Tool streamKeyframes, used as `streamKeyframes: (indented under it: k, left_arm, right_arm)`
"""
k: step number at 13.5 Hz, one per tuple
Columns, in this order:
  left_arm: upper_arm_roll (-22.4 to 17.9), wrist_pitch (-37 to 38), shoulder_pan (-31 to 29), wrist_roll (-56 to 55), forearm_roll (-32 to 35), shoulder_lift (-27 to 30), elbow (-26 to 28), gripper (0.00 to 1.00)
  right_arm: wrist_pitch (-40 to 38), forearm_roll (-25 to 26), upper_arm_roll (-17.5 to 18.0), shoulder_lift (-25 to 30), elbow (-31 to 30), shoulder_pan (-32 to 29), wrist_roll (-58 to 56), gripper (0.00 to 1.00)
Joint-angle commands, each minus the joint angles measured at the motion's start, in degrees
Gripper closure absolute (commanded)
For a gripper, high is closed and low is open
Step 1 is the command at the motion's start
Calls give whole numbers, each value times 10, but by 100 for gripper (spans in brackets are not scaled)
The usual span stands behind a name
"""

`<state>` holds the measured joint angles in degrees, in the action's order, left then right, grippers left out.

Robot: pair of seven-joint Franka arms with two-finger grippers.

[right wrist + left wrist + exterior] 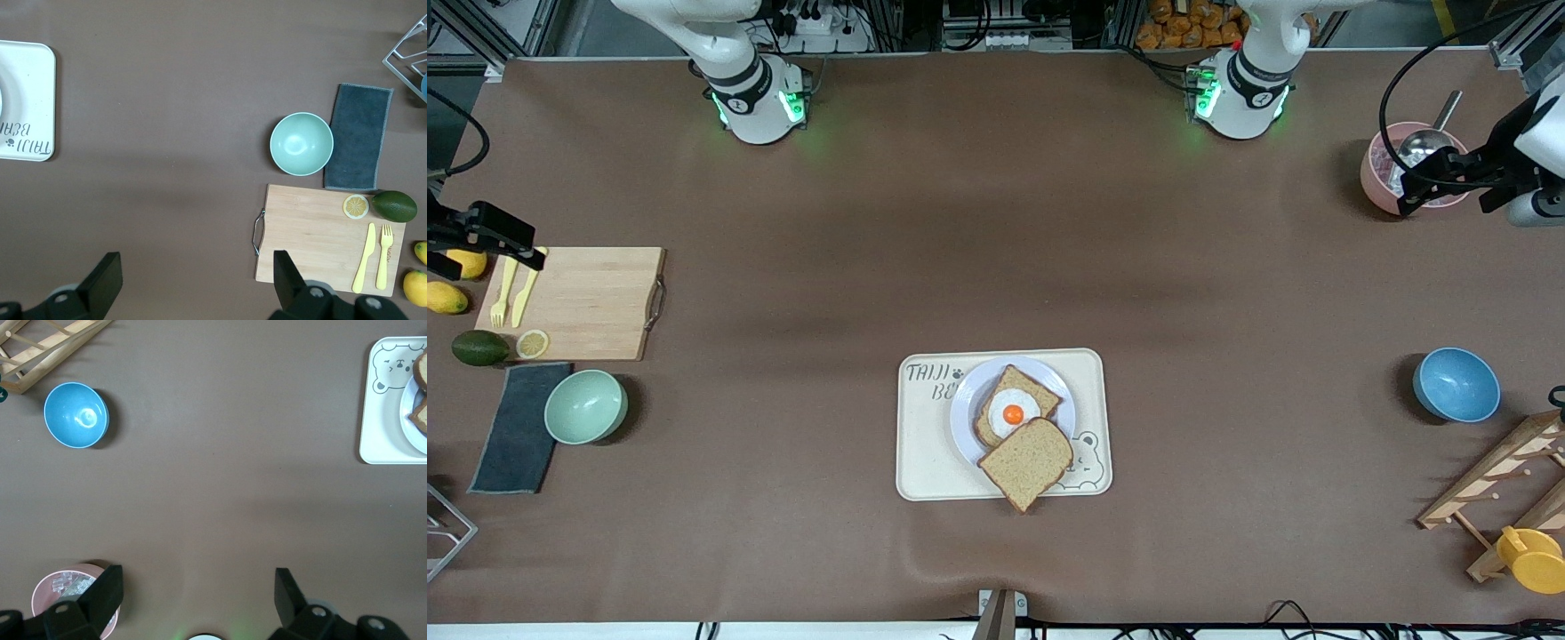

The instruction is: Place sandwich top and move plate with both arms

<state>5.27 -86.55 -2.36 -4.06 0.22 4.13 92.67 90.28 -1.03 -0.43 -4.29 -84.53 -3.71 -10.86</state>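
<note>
Left gripper [193, 587] hangs empty with fingers spread wide, above the pink bowl [1392, 173] at the left arm's end of the table. Right gripper [193, 270] likewise released and empty, above the cutting board [587, 302] at the right arm's end. Both arms wait, well apart from the food. Sandwich top [1030, 460] lies tilted, leaning on the plate [965, 404] rim and overlapping the egg slice [1016, 404], its lower corner reaching the cream tray [925, 462] edge nearest the front camera. Plate sits on the tray, mid-table.
</note>
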Motion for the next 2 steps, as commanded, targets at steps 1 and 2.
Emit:
streamKeyframes:
  k: [1, 2]
  left_arm:
    - [-9, -2, 12, -7, 15, 11, 6, 0]
    - [-11, -2, 15, -9, 14, 10, 6, 0]
  right_arm:
    - [-5, 1, 4, 0, 5, -8, -2, 0]
    - [-5, 0, 4, 0, 4, -9, -2, 0]
